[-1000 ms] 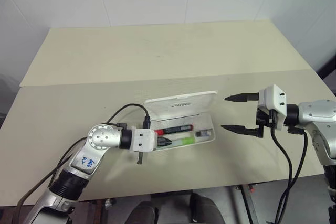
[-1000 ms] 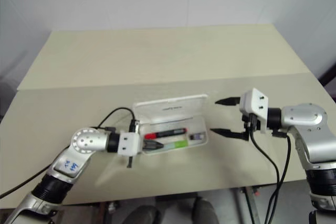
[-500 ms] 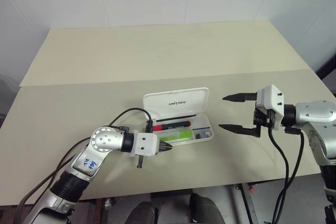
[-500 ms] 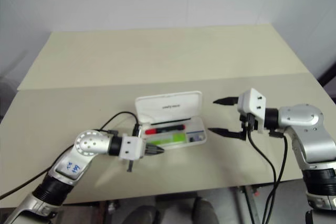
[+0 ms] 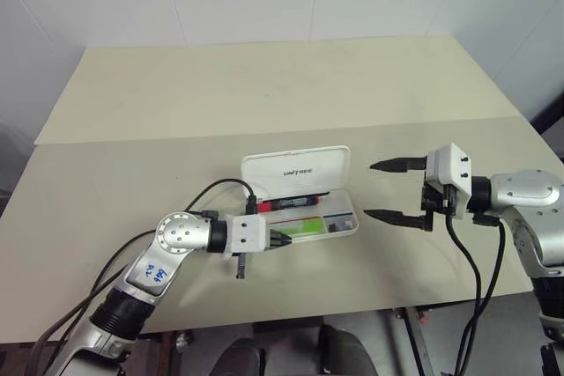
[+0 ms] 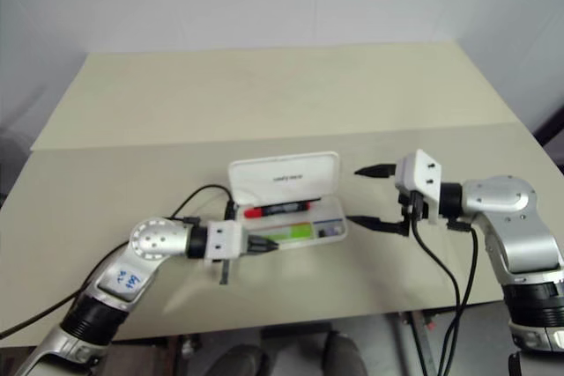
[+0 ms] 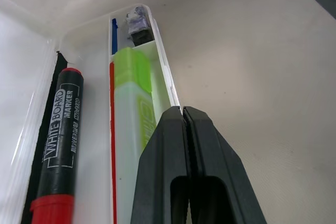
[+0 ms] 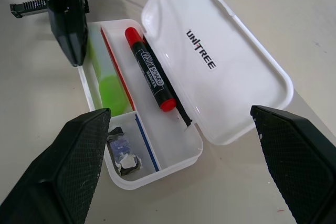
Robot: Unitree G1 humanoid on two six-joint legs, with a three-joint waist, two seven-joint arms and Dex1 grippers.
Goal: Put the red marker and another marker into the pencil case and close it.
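**A:** What is on the table [image 5: 132, 182] right now?

**B:** A white pencil case [image 5: 300, 195] lies open near the middle, its lid [image 8: 226, 61] standing up behind the tray. Both markers are already inside. The red marker [image 8: 149, 69] lies along the back of the tray, next to the hinge. The lime-green marker [image 7: 134, 114] lies in the front channel. A small dark block [image 8: 124, 153] sits in a little end compartment.

**A:** And the grippers?

**B:** The left gripper [image 7: 184, 116] has its two black fingers pressed together, holding nothing. Its tip sits at the front rim of the tray, just over the green marker's end. The right gripper [image 5: 390, 190] hovers just beside the case's other end, fingers spread wide, also empty.

**A:** So only the closing is left. What might go wrong?

**B:** I judge three risks. The left fingertips could be caught under the lid if it swings down before they back away. A push on the light case from one side may slide or spin it instead of folding the lid. And if either marker rides up on a divider, the lid may not latch.
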